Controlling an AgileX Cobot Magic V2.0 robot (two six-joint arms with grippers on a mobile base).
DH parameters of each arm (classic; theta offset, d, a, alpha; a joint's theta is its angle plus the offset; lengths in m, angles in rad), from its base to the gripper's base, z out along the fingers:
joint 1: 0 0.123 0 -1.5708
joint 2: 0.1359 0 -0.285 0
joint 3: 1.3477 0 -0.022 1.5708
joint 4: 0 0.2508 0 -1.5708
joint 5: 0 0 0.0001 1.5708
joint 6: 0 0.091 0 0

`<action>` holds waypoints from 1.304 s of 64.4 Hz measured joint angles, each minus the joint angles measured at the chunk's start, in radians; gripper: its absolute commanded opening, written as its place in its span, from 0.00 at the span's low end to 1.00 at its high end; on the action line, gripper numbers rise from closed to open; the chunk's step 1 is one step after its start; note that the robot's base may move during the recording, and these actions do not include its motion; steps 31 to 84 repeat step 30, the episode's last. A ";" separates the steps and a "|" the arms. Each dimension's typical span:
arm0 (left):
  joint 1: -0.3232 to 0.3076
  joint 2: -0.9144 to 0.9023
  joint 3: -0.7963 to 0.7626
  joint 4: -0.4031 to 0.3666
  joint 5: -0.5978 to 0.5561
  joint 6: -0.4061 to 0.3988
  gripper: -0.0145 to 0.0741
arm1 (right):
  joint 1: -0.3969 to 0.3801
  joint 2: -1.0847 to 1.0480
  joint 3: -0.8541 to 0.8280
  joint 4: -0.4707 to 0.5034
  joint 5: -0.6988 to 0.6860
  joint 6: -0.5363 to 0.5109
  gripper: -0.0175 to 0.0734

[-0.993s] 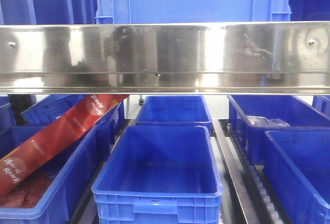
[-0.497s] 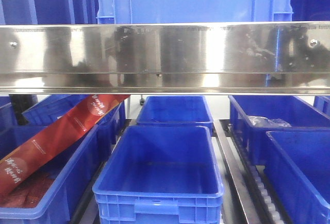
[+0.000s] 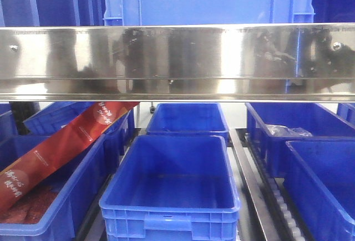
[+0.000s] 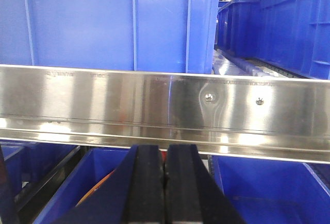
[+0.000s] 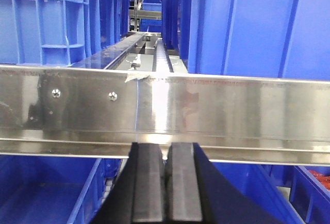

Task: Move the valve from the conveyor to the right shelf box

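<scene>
front view: a polished steel shelf rail [image 3: 177, 61] runs level across the frame, with blue bins above and below it. under it, an empty blue bin [image 3: 172, 180] sits in the centre, another blue bin [image 3: 327, 185] at the right edge, and at the left a bin holding a long red package [image 3: 61, 147] that leans diagonally over its rim. no valve and no arm appear here, so which way the valve points and how its long axis lies cannot be told.

left wrist view: the left gripper [image 4: 165, 183] points straight at the steel rail [image 4: 165, 110], its two black fingers pressed together with nothing between them. blue bins stand behind the rail.

right wrist view: the right gripper [image 5: 166, 183] likewise faces the rail [image 5: 165, 113], jaws clenched and empty. a roller track runs away between tall blue bins.

both arms probably sit tucked and level because the base faces the shelf while the valve lies out of sight elsewhere.
</scene>
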State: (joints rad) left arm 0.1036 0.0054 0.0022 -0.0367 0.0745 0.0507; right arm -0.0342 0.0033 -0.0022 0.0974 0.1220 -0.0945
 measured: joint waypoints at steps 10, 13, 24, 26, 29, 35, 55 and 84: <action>0.000 0.000 0.000 0.000 0.000 0.000 0.04 | 0.000 0.000 0.000 0.000 -0.002 0.001 0.02; 0.000 0.000 0.000 0.000 0.000 0.000 0.04 | 0.000 0.000 0.000 0.000 -0.002 0.001 0.02; 0.000 0.000 0.000 0.000 0.000 0.000 0.04 | 0.000 0.000 0.000 0.000 -0.002 0.001 0.02; 0.000 0.000 0.000 0.000 0.000 0.000 0.04 | 0.000 0.000 0.000 0.000 -0.002 0.001 0.02; 0.000 0.000 0.000 0.000 0.000 0.000 0.04 | 0.000 0.000 0.000 0.000 -0.002 0.001 0.02; 0.000 0.000 0.000 0.000 0.000 0.000 0.04 | 0.000 0.000 0.000 0.000 -0.002 0.001 0.02; 0.000 0.000 0.000 0.000 0.000 0.000 0.04 | 0.000 0.000 0.000 0.000 -0.002 0.001 0.02; 0.000 0.000 0.000 0.000 0.000 0.000 0.04 | 0.000 0.000 0.000 0.000 -0.002 0.001 0.02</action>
